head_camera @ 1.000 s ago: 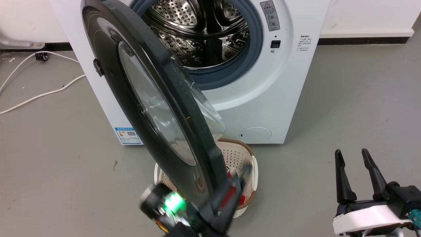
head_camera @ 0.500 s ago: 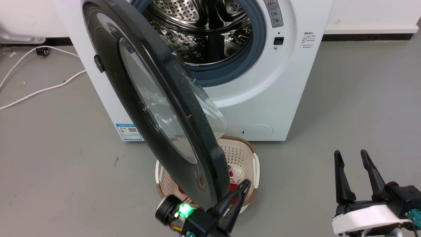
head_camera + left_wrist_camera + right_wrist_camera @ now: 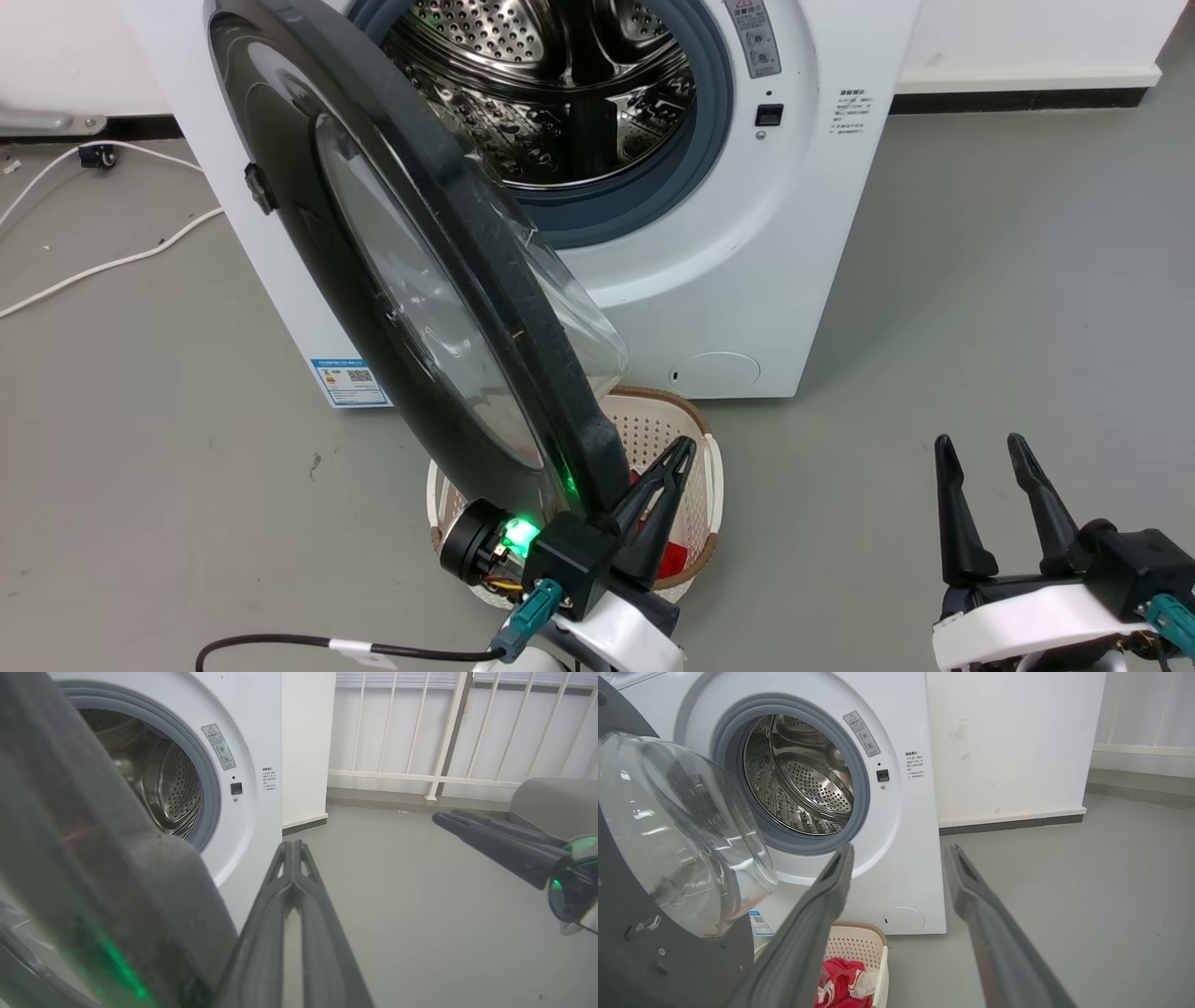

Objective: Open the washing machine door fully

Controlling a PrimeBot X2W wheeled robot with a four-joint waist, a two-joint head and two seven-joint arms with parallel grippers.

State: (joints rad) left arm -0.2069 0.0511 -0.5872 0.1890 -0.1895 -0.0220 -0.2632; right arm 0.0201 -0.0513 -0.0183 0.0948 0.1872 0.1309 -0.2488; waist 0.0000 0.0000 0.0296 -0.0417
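The white washing machine [image 3: 803, 233] stands with its steel drum [image 3: 551, 84] exposed. The washing machine door [image 3: 308, 215], a glossy black disc with a bulging clear glass bowl, is swung out toward me and shows nearly edge-on. My left gripper [image 3: 683, 450] is shut on nothing, lying close along the inner side of the door's lower rim. In the left wrist view, the shut left gripper [image 3: 292, 845] sits just right of the door's dark rim [image 3: 117, 882]. My right gripper [image 3: 978, 450] hangs open at the lower right, away from the machine. The right wrist view shows the open right gripper [image 3: 900, 853] facing the machine's front, right of the door's glass bowl [image 3: 677, 830].
A cream laundry basket [image 3: 695, 411] holding red cloth [image 3: 840, 980] sits on the floor under the door's lower edge. White cables [image 3: 103, 261] run over the grey floor at the left. Bare floor lies right of the machine, bounded by a white wall [image 3: 1008, 742] and a railing [image 3: 448, 732].
My left gripper has moved down and forward along the door's lower rim, and more of its wrist and a cable have come into view. The camera shifted slightly. The right gripper has stayed put.
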